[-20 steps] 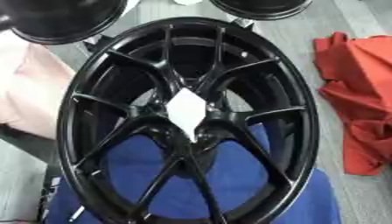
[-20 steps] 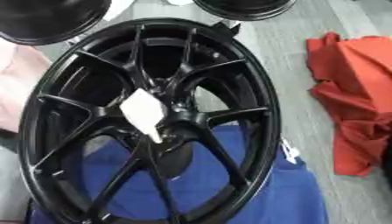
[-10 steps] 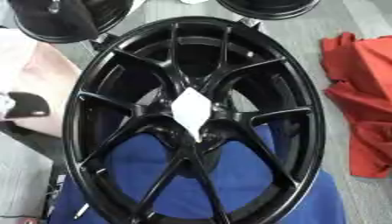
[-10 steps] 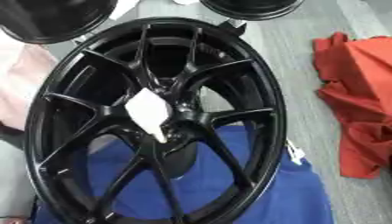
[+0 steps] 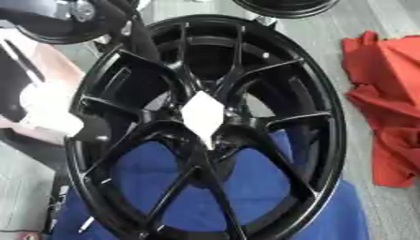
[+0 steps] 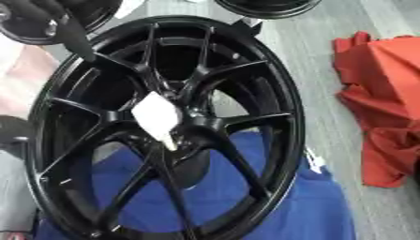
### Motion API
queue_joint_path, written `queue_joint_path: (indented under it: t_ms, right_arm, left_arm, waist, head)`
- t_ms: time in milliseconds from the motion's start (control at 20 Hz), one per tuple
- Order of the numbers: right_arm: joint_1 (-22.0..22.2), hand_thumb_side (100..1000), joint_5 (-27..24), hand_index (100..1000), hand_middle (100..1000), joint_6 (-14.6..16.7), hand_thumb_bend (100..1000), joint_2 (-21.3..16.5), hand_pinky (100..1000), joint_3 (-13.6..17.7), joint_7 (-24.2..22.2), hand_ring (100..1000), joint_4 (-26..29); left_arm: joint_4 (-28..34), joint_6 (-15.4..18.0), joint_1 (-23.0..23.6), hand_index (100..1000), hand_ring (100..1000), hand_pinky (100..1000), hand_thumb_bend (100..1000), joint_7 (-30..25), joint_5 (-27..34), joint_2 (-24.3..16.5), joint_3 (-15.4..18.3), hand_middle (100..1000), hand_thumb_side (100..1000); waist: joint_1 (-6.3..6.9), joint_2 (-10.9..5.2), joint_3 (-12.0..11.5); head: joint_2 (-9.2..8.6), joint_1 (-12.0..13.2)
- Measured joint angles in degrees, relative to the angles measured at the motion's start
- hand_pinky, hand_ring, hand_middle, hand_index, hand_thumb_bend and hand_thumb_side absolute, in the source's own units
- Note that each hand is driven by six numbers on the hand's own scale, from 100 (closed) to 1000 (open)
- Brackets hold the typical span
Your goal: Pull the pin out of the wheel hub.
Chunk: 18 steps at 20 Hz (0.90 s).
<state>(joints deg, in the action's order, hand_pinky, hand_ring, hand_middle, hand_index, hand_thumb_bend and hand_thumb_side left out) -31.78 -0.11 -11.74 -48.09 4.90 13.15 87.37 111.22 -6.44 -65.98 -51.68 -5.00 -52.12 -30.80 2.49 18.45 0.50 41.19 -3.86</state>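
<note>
the pin (image 5: 203, 117), white and diamond-shaped, sits at the centre of the black wheel hub (image 5: 324, 140), its tip pointing down. a dark arm (image 6: 70, 33) reaches in from the upper left, so the left is nearer; can't tell its hand's fingers.

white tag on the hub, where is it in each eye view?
Left eye view: the white tag sits just left of picture centre, over the wheel's hub.
Right eye view: the white tag sits further left, at about the same height, its narrow end pointing down to the hub.
Shared landmark: the red cloth at the right edge of both views.
</note>
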Motion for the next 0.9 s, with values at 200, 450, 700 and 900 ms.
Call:
queue_joint_path:
  t_ms: [200, 450, 700, 900]
  right_arm:
    - [-0.36, 762, 0.02, 686, 684, 0.04, 100, 0.50, 771, -0.08, -0.18, 644, -0.29]
    - [-0.77, 763, 0.06, 687, 684, 0.03, 100, 0.98, 771, -0.40, -0.42, 643, -0.38]
    - [-1.27, 763, 0.15, 686, 683, 0.14, 100, 1.47, 770, -0.70, -0.60, 642, -0.63]
    - [-1.55, 765, 0.17, 686, 683, 0.17, 100, 1.55, 770, -0.72, -0.62, 642, -0.68]
  left_arm:
    - [-3.67, -1.45, -3.17, 898, 803, 824, 457, 1.54, -0.79, 4.18, -2.21, 795, 470]
    - [-7.64, -1.97, -5.83, 895, 798, 821, 442, 2.98, -0.87, 8.33, -4.09, 793, 455]
    - [-10.56, -1.88, -7.33, 885, 792, 817, 423, 3.19, -0.87, 11.55, -5.23, 785, 464]
    - [-12.46, -1.43, -7.64, 894, 802, 820, 434, 2.09, -0.51, 12.96, -6.16, 800, 482]
  waist:
    - [-0.01, -0.04, 0.38]
    - [-0.12, -0.09, 0.93]
    - [-0.15, -0.09, 1.60]
    - [-0.13, -0.09, 1.92]
  head:
    - [0.05, 0.18]
    - [0.05, 0.21]
    - [0.04, 0.35]
    - [0.03, 0.51]
